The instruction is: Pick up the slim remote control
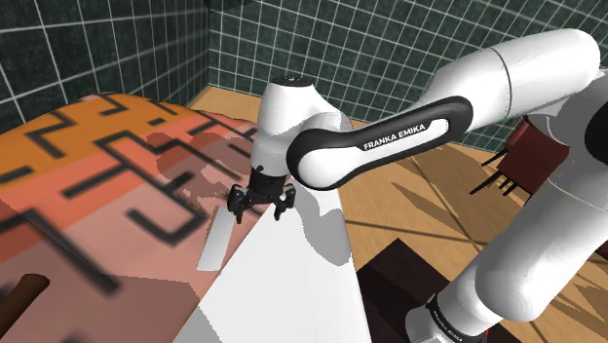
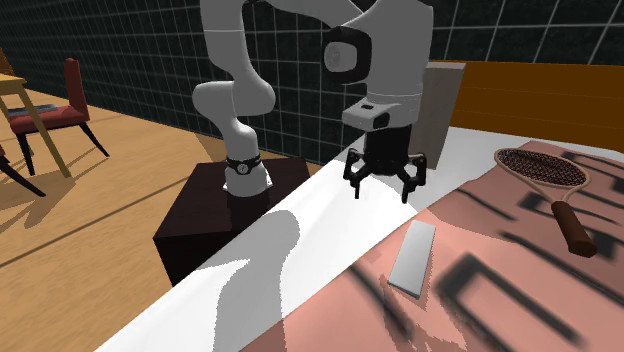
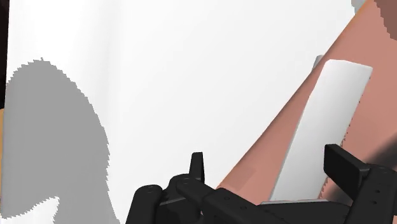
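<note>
While the jaws hang spread and empty just above the white surface (image 1: 283, 283), the slim pale-grey remote (image 2: 413, 257) lies flat on the pink patterned cover (image 2: 470, 215), close to where the cover meets the white, near the jaws but untouched; a racket (image 2: 540, 168) rests farther along the cover

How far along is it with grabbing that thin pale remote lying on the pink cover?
Done: the black pincer hangs open above the surface, close beside the slim pale-grey rectangular remote. In hand: lining up, judging by the wrist view, where the remote sits off toward one finger. It lies flat on the pink patterned cover, untouched. Left: centre over it, lower, close the fingers and lift.
</note>
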### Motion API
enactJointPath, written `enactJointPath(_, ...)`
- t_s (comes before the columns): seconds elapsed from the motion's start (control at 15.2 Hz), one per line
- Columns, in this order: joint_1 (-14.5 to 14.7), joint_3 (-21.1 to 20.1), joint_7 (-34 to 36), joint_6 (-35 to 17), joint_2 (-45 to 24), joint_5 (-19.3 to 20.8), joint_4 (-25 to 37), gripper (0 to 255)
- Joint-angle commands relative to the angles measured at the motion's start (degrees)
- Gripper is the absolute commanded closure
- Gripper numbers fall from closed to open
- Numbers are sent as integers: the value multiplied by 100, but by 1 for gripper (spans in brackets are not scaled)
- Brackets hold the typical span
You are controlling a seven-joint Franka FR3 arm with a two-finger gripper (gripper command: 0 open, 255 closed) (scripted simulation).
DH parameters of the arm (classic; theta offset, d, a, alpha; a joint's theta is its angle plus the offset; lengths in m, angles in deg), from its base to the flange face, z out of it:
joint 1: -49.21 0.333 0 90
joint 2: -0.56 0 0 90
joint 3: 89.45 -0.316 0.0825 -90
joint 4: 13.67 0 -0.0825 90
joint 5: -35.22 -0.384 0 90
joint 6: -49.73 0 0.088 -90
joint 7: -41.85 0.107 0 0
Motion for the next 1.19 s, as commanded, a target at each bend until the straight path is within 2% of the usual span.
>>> enactJointPath(0.0, 119, 30, 529, -43, -547, 413, 378, 0)
enactJointPath(0.4, 856, 438, 1756, 83, -2095, 1307, 1776, 0)
enactJointPath(1.06, 982, 609, 1903, -341, -2452, 1545, 1674, 0)
enactJointPath(1.12, 974, 600, 1902, -341, -2427, 1534, 1650, 255)
